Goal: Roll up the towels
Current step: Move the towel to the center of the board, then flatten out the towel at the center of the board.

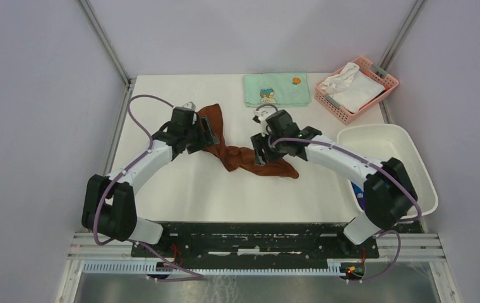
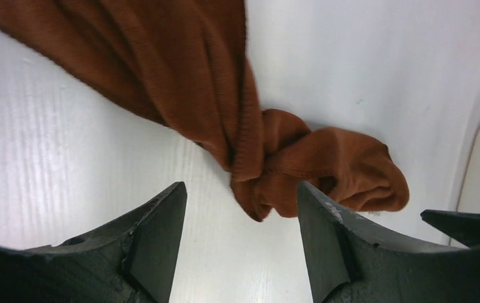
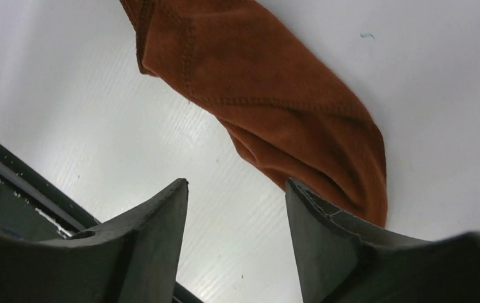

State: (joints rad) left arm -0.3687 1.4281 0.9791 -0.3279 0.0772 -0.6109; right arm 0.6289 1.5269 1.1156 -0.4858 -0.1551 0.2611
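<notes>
The rust-brown towel (image 1: 234, 156) lies crumpled and twisted on the white table (image 1: 212, 196), stretched between my two grippers. My left gripper (image 1: 207, 135) is at its far-left end, open. In the left wrist view the knotted bunch of the towel (image 2: 300, 164) sits just past the open left gripper (image 2: 240, 186), with a corner of it showing between the fingertips. My right gripper (image 1: 261, 158) hovers over the towel's near-right end. The right wrist view shows the right gripper (image 3: 236, 183) open, with the towel (image 3: 275, 107) beyond its right finger. A sliver of blue cloth (image 1: 358, 190) shows in the tub.
A pale green cartoon-print towel (image 1: 276, 89) lies at the back centre. A pink basket (image 1: 389, 79) holding a white cloth (image 1: 351, 85) stands at the back right. A white tub (image 1: 376, 129) sits at the right edge, next to the right arm.
</notes>
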